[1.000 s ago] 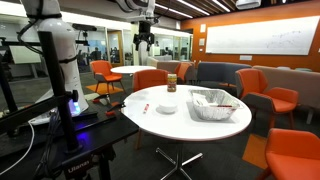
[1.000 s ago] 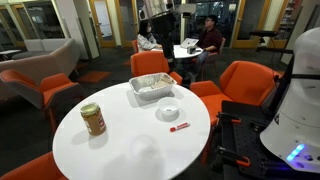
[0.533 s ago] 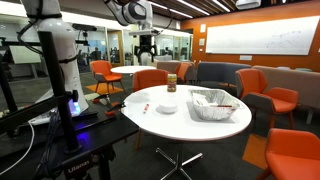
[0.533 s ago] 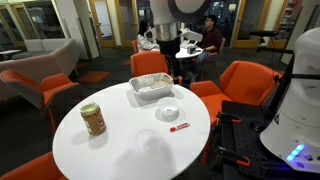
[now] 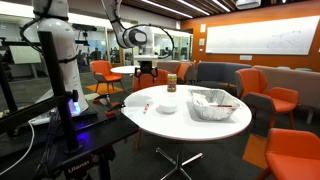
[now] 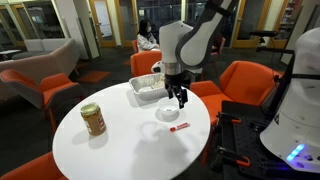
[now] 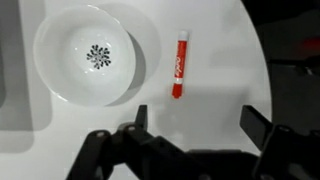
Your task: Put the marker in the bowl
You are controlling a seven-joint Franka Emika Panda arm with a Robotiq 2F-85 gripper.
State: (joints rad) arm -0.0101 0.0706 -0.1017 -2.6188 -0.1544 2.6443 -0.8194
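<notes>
A slim red marker (image 7: 179,64) lies flat on the round white table (image 6: 130,150), just beside the small white bowl (image 7: 89,55). In an exterior view the marker (image 6: 178,127) lies near the table edge and the bowl (image 6: 168,113) sits just behind it. The bowl (image 5: 167,107) also shows in an exterior view; the marker is small but visible there. My gripper (image 7: 198,118) is open and empty, hovering above the table over the marker. It hangs above the bowl in one exterior view (image 6: 180,100) (image 5: 147,72).
A crinkled silvery tray (image 6: 149,88) stands behind the bowl (image 5: 211,103). A small brown jar (image 6: 93,119) stands toward the table's other side (image 5: 171,80). Orange chairs (image 6: 240,85) ring the table. A dark equipment stand (image 5: 75,120) sits next to the table.
The arm has swung down from high above the room to just over the bowl and marker. The objects on the table have not moved.
</notes>
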